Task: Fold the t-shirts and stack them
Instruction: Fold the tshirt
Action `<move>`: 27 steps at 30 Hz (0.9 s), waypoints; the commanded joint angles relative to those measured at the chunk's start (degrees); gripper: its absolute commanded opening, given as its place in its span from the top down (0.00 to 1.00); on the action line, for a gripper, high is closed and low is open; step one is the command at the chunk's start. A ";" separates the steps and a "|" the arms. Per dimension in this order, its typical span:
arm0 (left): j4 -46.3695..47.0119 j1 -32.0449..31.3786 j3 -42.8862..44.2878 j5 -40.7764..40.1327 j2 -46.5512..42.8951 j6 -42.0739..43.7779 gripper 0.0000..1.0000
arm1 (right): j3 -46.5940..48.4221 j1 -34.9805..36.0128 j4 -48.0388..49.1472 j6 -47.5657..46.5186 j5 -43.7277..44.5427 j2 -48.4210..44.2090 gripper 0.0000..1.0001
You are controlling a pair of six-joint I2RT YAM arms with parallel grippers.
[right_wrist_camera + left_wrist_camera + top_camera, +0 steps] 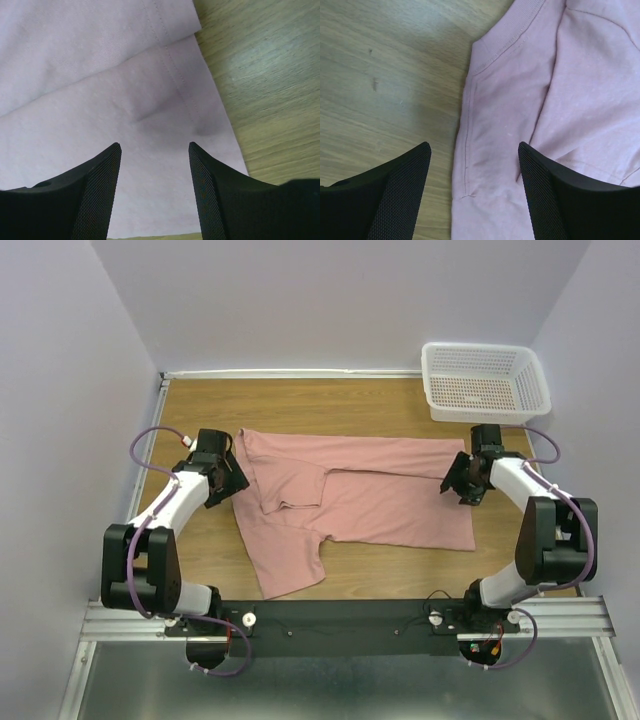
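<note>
A dusty pink t-shirt (380,490) lies on the wooden table (200,405), its upper part folded over lengthwise, and one sleeve end hangs toward the near edge (290,565). My left gripper (232,478) hovers at the shirt's left end. In the left wrist view it (474,146) stands open above the shirt's stitched edge (470,125), gripping nothing. My right gripper (455,480) is at the shirt's right end. In the right wrist view it (154,145) is open over the hemmed corner (170,75) of the cloth, with nothing between the pads.
A white plastic mesh basket (485,380) stands at the back right corner of the table. Purple-grey walls close in the table on three sides. The arms' black base rail (340,625) runs along the near edge.
</note>
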 commanded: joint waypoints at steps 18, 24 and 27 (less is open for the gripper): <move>-0.19 -0.72 -1.11 -0.16 2.04 -2.16 0.29 | 16.72 -0.09 2.95 -2.63 13.49 18.41 0.42; -2.73 -4.06 -2.61 0.72 0.37 -1.81 0.29 | 14.44 -0.09 2.07 -2.01 9.70 11.75 0.38; -4.93 -6.61 -3.57 1.51 -0.16 -2.42 0.28 | 11.28 -0.09 1.10 -2.72 9.96 8.22 0.36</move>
